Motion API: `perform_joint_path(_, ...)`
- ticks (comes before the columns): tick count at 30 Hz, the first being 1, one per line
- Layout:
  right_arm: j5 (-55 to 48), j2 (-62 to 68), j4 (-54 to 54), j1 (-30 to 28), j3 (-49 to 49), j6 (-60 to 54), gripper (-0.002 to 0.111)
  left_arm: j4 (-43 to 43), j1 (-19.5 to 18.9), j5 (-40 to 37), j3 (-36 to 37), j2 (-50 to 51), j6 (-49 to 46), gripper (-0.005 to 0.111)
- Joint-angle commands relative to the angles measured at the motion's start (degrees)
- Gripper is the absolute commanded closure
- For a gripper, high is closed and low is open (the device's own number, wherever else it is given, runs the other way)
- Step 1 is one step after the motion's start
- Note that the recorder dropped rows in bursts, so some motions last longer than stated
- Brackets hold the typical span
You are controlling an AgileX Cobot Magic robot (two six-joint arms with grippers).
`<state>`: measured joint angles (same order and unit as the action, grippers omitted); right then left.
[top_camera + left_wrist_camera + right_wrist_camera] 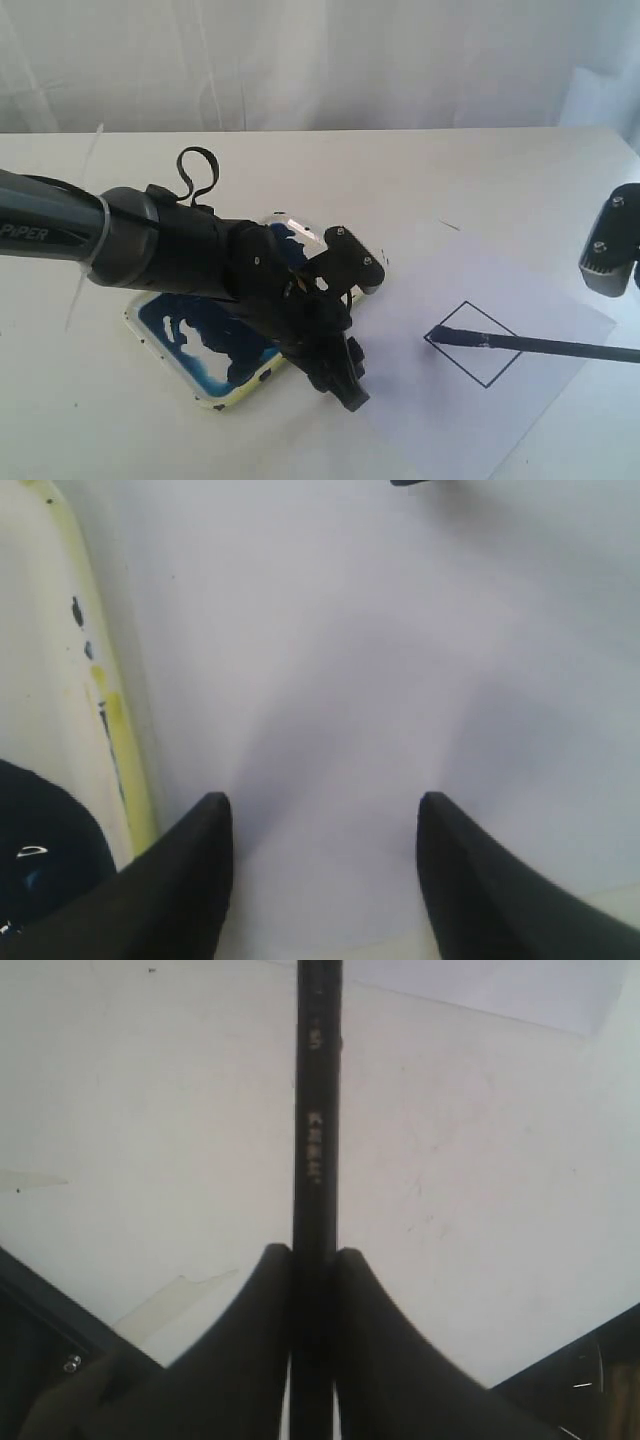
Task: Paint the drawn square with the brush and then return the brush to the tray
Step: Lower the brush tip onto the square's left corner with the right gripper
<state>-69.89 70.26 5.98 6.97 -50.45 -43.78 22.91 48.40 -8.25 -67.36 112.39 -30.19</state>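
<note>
The drawn square (476, 362) is a tilted black outline on the white paper (540, 400), its inside still white. The brush (540, 346) lies low across it, with the dark blue tip (442, 335) at the square's left corner. My right gripper (313, 1252) is shut on the black handle (316, 1110). In the exterior view only the right wrist body (612, 248) shows at the edge. The tray (215, 398), smeared with blue, sits to the left. My left gripper (340, 375) hangs open and empty between tray and paper (322, 802), beside the yellowish rim (112, 715).
The left arm (150, 245) stretches over the tray and hides much of it. White curtains hang behind the table's far edge (330, 130). A thin stray mark (448, 225) lies on the tabletop above the paper.
</note>
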Motion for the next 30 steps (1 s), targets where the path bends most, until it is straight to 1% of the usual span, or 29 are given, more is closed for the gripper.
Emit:
perform_joint_path(1, -0.1, -0.4, 1.6, -0.3, 1.1, 0.6, 0.108, 0.2, 0.3, -3.7, 0.6, 1.0, 0.0, 0.048)
perform_joint_path(10, -0.1, -0.4, 0.9, -0.3, 1.2, 1.2, 0.108, 0.2, 0.3, -3.7, 0.6, 1.0, 0.0, 0.048)
perform_joint_path(17, 1.1, -0.4, -1.7, -0.2, 1.2, 1.2, 0.108, 0.2, 0.3, -3.7, 0.6, 1.0, 0.0, 0.048)
perform_joint_path(30, 1.7, -0.4, -1.7, -0.2, 1.3, 1.2, 0.108, 0.2, 0.3, -3.9, 0.6, 1.0, 0.0, 0.048)
